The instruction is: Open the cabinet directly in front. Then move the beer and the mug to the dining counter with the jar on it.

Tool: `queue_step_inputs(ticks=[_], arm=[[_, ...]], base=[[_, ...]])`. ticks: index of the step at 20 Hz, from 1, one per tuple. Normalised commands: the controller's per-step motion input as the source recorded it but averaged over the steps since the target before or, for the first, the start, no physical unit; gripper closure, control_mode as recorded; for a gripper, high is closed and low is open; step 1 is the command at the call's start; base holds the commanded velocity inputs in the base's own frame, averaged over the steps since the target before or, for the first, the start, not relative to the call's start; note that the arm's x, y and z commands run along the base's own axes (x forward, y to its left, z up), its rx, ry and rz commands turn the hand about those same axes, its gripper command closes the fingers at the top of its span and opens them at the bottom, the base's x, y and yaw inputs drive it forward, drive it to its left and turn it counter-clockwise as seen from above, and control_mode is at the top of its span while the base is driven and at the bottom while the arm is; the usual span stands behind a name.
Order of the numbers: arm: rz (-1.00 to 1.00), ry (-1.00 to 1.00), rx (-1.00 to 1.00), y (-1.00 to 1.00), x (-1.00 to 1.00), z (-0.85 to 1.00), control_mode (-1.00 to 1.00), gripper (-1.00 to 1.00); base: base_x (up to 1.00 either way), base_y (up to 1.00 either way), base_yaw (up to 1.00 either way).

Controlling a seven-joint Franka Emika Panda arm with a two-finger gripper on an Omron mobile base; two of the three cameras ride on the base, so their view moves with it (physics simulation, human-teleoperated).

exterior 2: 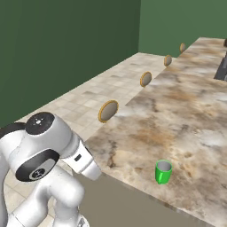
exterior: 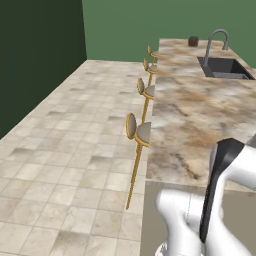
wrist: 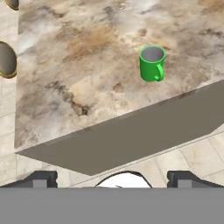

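The bright green mug point(wrist: 152, 63) point(exterior 2: 163, 171) stands upright on the dining counter point(wrist: 87, 65) point(exterior 2: 186, 119) point(exterior: 190, 115), close to its near edge, with its handle turned toward the hand camera. My gripper point(wrist: 113, 180) hangs back from that edge and above the floor, open, with nothing between its fingertips point(wrist: 43, 179). The mug lies ahead of it and to the right in the hand view. The small dark jar point(exterior: 193, 41) sits at the far end of the same counter. The beer and the cabinet are out of view.
A dark sink point(exterior: 223, 67) with an arched steel faucet point(exterior: 216, 40) is set into the counter's far right. Several round gold-framed stools point(exterior: 137, 131) point(exterior 2: 108, 111) line its left side. Tiled floor point(exterior: 65, 135) stretches left to green walls.
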Motion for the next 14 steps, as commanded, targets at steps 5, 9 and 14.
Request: queue_step_inputs(ticks=[5,9,14], arm=[[0.0,0.0,0.0,0.37,-0.01,0.0,-1.0,-1.0],[0.0,0.0,-0.04,0.58,0.0,-0.02,-1.0,-1.0],[0.0,0.0,-0.05,0.5,0.0,-0.04,-1.0,-1.0]], base=[[0.0,0.0,0.0],[0.0,0.0,0.0],[0.0,0.0,0.0]])
